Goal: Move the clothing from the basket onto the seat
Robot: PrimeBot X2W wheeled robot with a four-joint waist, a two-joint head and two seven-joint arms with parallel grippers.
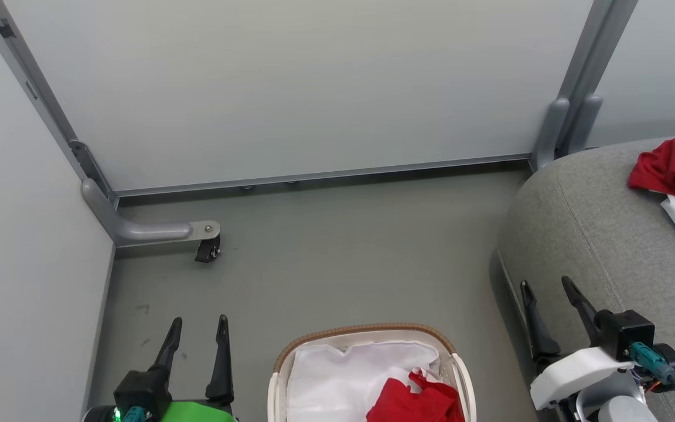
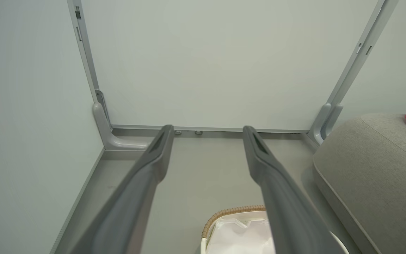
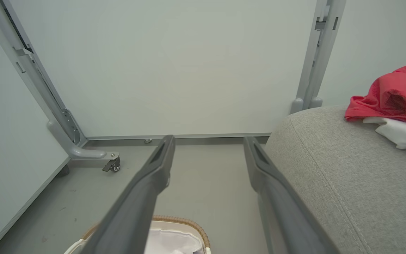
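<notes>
both tools are spread apart, empty: left tool beside the basket, right tool by the seat. one red garment is seen in the basket, another garment on the seat.

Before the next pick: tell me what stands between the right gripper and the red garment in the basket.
Nothing visible does. The open right gripper hangs by the seat; the red garment lies uncovered on top in the basket.

Red clothing in white basket, red-and-white garment crumpled on grey seat
</notes>
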